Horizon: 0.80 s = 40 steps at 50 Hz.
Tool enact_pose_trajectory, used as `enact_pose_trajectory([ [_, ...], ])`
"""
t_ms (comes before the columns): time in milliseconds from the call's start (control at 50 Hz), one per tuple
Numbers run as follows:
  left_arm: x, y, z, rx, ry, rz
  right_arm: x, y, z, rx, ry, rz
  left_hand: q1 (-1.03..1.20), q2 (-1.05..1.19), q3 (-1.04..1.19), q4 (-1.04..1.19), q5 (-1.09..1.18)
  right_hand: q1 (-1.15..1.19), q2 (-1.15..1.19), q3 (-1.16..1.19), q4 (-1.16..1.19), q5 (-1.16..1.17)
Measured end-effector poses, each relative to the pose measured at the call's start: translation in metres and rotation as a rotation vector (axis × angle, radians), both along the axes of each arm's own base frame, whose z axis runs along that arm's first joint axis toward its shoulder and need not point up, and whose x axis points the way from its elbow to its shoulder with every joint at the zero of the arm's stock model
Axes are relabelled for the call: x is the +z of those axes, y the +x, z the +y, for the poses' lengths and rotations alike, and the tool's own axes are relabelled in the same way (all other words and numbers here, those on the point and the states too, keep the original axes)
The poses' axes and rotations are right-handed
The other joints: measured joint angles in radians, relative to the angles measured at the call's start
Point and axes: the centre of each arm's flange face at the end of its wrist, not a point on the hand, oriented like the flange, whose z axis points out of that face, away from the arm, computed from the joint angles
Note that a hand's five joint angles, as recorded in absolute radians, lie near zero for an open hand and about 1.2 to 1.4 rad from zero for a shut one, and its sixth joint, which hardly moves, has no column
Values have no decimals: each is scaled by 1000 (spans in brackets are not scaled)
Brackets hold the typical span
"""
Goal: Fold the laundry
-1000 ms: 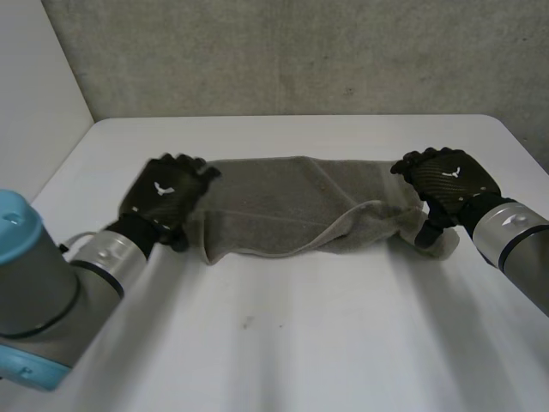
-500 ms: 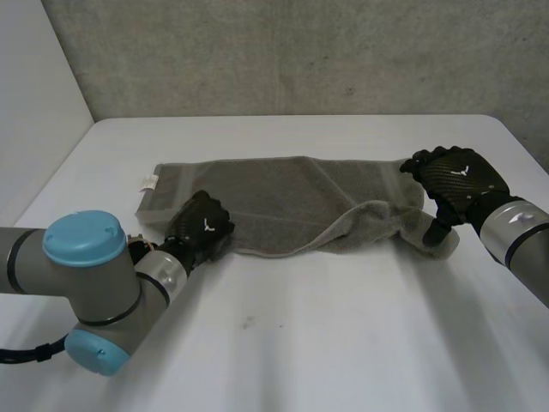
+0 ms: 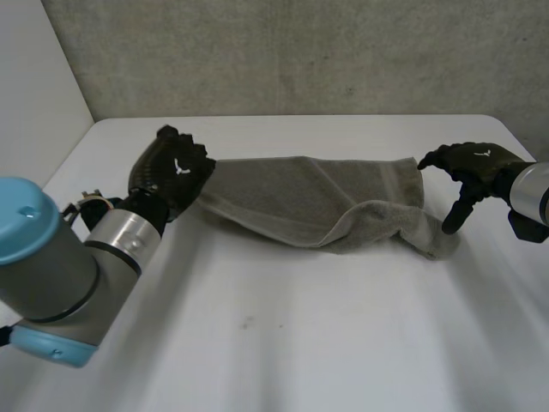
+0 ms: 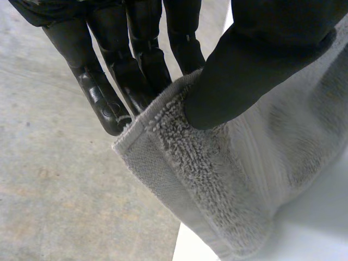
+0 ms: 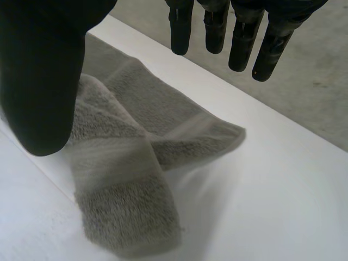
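Across mid-frame your grey towel [image 3: 300,202] lies bunched on the white table [image 3: 300,343], its left end pinched between thumb and fingers of your left hand [image 3: 171,176], probably to carry it over, while your right hand [image 3: 476,163] hovers straight-fingered at the right end, holding nothing.

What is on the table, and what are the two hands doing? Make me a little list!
Table: white
Towel: grey, stretched sideways across the table, bunched at its right end
Left hand: pinches the towel's left end between thumb and fingers
Right hand: open over the towel's right end, holding nothing
Folding: not done yet
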Motion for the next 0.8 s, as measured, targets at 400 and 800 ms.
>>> enact_pose_trajectory([
  [400, 36, 20, 15, 23, 26, 125, -47, 7, -48, 10, 241, -97, 0, 0, 0, 0, 0, 34, 57, 72, 53, 47],
  [800, 40, 34, 2, 71, 8, 131, -24, 5, -30, 37, 269, -56, 0, 0, 0, 0, 0, 731, 887, 899, 888, 843],
])
